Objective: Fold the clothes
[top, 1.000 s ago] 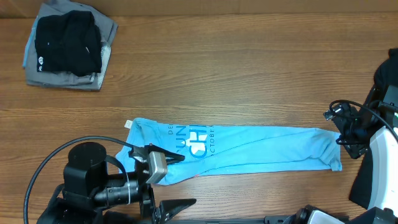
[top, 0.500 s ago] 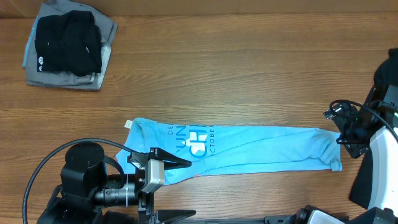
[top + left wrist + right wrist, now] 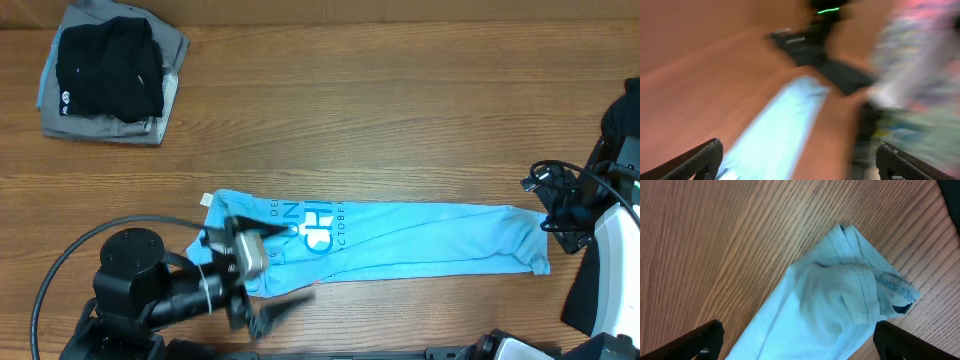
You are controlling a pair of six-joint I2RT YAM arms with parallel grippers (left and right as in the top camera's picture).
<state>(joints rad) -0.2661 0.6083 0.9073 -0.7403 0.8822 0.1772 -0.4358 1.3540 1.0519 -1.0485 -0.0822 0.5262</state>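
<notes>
Clothes (image 3: 400,238): one light blue T-shirt, laid as a long narrow band across the near half of the bench (image 3: 400,120), with printed lettering showing towards its left end. Step in hand, by judgement: lengthwise folds done, crosswise fold not yet begun. Left gripper (image 3: 290,265) was moving fast above the band's left end, jaws wide open and holding nothing; its wrist view was blurred. Right gripper (image 3: 797,340) hung above the bunched right end, jaws wide open and empty. The next move probably called for pinching one end through all layers and carrying it over the other. Containers: none in view. Also present: folded stack of black and grey garments (image 3: 108,72), far left corner, well apart.
</notes>
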